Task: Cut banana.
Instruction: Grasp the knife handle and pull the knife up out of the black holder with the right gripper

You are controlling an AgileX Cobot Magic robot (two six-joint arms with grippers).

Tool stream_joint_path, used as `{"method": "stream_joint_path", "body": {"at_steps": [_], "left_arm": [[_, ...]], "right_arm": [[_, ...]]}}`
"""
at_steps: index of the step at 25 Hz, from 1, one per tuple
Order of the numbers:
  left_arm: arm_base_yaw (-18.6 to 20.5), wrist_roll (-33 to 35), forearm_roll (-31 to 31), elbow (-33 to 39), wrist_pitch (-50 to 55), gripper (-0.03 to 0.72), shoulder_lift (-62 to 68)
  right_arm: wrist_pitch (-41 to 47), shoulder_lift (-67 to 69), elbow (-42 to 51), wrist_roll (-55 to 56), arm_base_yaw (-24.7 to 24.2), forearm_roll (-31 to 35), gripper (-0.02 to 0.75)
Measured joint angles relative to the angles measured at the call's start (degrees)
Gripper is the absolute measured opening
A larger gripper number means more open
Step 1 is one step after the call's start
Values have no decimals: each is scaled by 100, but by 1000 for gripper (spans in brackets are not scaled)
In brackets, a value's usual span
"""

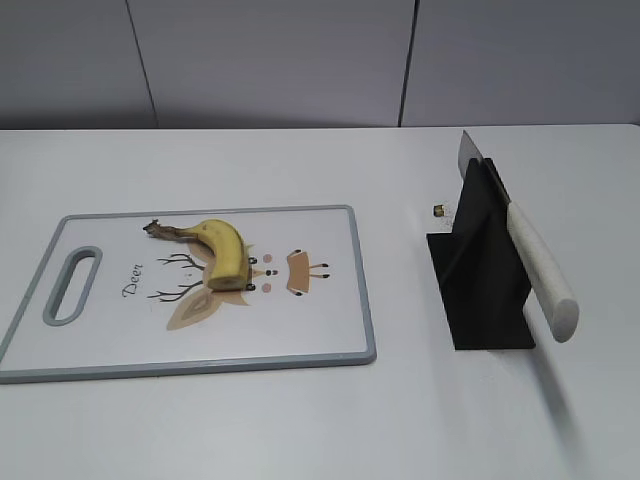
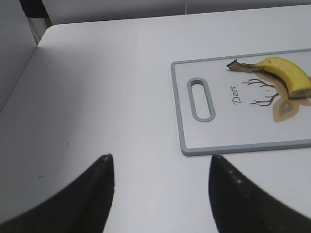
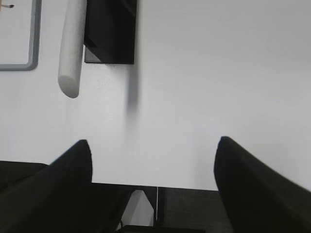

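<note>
A yellow banana (image 1: 222,252) with a dark stem lies on the white cutting board (image 1: 330,310); it also shows in the left wrist view (image 2: 286,75). A knife with a white handle (image 1: 540,270) rests in a black stand (image 1: 480,275) to the right of the board. The handle (image 3: 72,48) and stand (image 3: 111,31) show in the right wrist view. My left gripper (image 2: 160,160) is open and empty over bare table left of the board (image 2: 233,141). My right gripper (image 3: 153,145) is open and empty near the table's front edge. Neither gripper shows in the exterior view.
The board has a grey rim, a handle slot (image 1: 72,285) at its left end and a printed deer drawing. A small dark object (image 1: 439,210) lies on the table behind the stand. A grey wall runs behind the white table.
</note>
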Motion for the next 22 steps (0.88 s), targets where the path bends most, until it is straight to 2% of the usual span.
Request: {"method": "stream_joint_path", "body": {"at_steps": [7, 18, 22], "left_arm": [[0, 0, 0, 0, 0, 593, 0], [0, 0, 0, 0, 0, 593, 0], [0, 0, 0, 0, 0, 593, 0]], "right_arm": [[23, 927, -392, 290, 156, 36, 589], [18, 2355, -1107, 487, 1535, 53, 589], [18, 2765, -1150, 701, 1807, 74, 589]]}}
